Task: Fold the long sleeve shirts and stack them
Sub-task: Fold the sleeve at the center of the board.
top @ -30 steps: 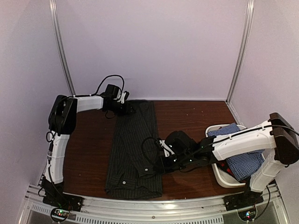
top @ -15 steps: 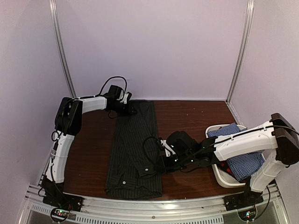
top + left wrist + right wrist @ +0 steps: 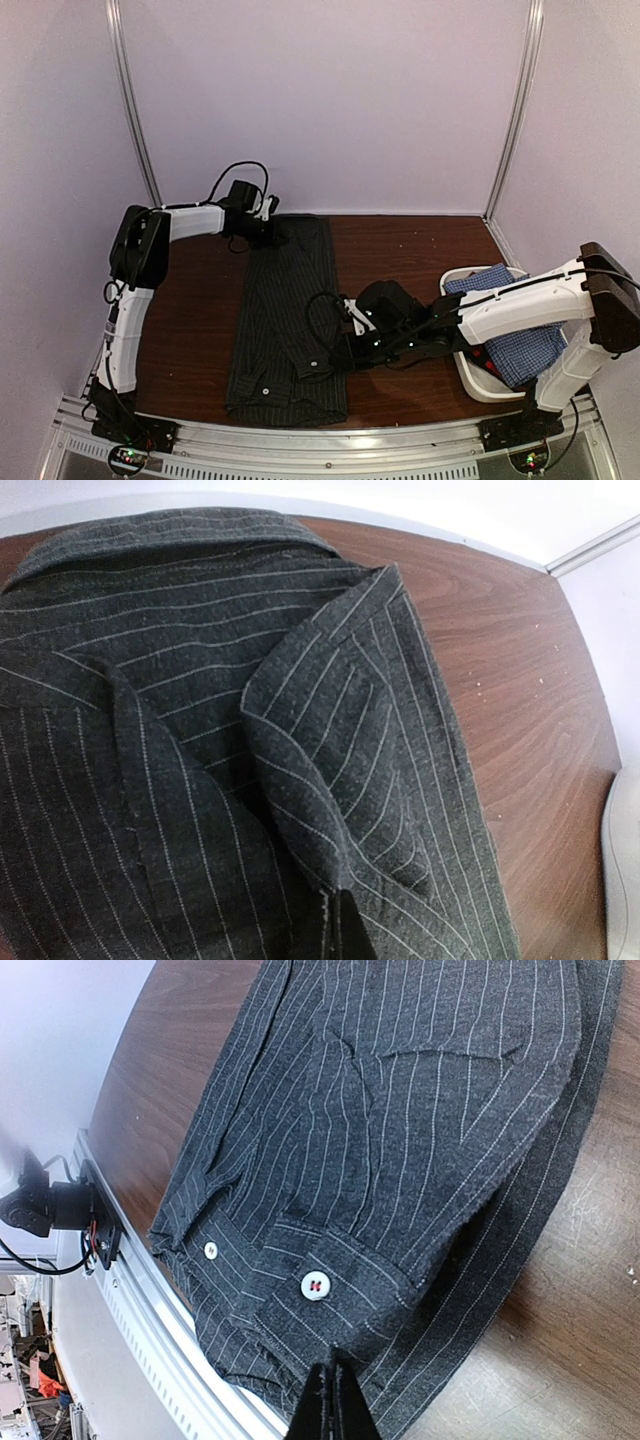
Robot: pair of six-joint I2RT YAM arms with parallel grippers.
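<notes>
**Both ends of the pinstriped strip pinched, readying the cross fold**

Finishing the closing of the left fingers (image 3: 270, 233), half open a second ago and now pressed fully together. Shifting the left elbow only slightly meanwhile, and keeping the right arm where it was.

Working nearest on the black pinstriped shirt (image 3: 285, 320), already narrowed into a long strip. Stretching it down the left-centre of the worktop (image 3: 400, 250), with its near end just short of the front rail. Pinching with the right fingers (image 3: 320, 1415), fully closed, at the strip's right edge close to that near end, just below a cuff with a white button (image 3: 315, 1285). Seemingly holding only a thin lip of cloth there.

Leaving the blue check shirt (image 3: 510, 330) heaped in the white tub (image 3: 480, 385) at the right. Also leaving a glimpse of the red-and-dark shirt (image 3: 479, 357) beneath it, with neither being handled.

Gripping farthest out, at the strip's far left corner, with the left fingers. Clamping there on a raised ridge of pinstriped cloth, judging by the left wrist view.

Judging the step in hand as the lengthwise fold of the first shirt, with the sides apparently turned in and the shortening fold not yet made. Probably needing next:
- lifting the far end
- carrying it toward the near end
- laying it down square
- keeping both thin pinches from slipping
- avoiding dragging the whole strip across the worktop
</notes>
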